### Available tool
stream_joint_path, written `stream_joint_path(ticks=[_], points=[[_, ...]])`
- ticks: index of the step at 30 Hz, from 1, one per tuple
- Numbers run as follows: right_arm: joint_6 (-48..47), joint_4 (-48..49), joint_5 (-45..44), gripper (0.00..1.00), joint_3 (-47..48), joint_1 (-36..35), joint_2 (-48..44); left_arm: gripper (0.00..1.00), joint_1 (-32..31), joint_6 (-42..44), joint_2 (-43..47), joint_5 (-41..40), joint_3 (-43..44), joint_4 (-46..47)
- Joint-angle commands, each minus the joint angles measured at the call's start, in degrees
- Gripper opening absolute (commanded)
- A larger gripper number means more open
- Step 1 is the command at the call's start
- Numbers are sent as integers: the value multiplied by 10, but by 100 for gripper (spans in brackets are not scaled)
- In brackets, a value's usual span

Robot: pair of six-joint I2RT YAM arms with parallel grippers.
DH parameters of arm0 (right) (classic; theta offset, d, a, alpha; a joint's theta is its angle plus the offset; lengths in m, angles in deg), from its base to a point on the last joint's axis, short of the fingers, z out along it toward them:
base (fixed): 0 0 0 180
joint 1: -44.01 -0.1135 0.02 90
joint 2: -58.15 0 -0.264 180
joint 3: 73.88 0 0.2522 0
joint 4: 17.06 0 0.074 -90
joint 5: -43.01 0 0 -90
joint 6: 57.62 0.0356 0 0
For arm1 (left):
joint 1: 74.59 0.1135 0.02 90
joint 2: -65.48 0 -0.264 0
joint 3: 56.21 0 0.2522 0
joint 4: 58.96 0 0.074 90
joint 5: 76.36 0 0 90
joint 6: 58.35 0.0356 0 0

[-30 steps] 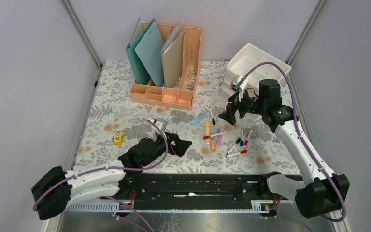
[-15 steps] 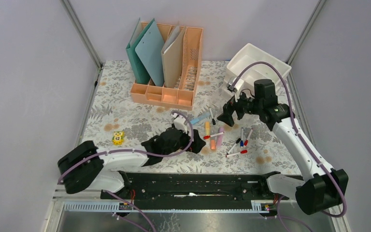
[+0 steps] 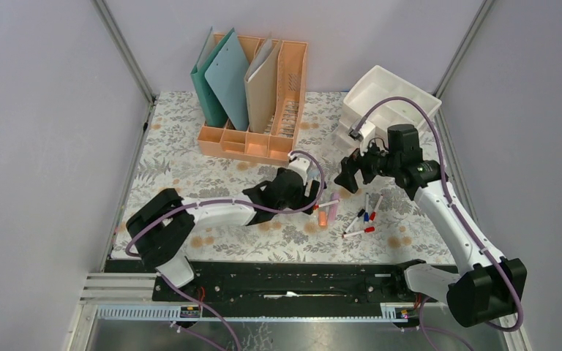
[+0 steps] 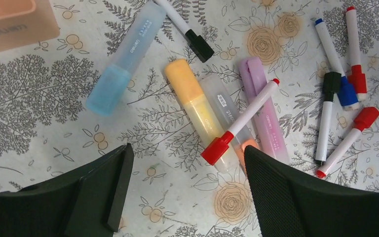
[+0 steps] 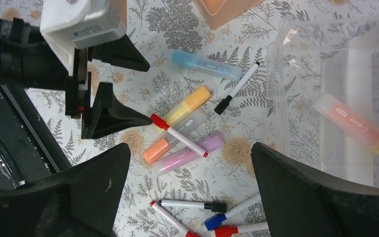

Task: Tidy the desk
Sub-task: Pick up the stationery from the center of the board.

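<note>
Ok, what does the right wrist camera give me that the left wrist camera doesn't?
Right wrist only: the clear drawer with a pink-and-yellow highlighter lying in it, and the left gripper seen from outside, jaws open.
Left wrist only: the four loose pens in full; the right wrist view crops them at its bottom edge.
Both: the blue highlighter, yellow highlighter, purple highlighter, the red-capped pen lying on top, the black-capped pen and a corner of the peach rack.
</note>
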Motion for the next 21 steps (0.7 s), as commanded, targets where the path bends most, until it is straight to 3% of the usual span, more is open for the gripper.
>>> stream_joint_path(ticks=[1,4,9,21], points=[[11,-5,29,100,8,17,1,84,33,31,-8,88,18,12],[14,-4,28,100,8,28,2,77,42,-17,-21,117,11,44],[19,1,27,100,5,37,6,62,42,-55,-51,65,44,24],[22,6,30,100,2,53,7,64,39,-96,-163,3,172,-78]])
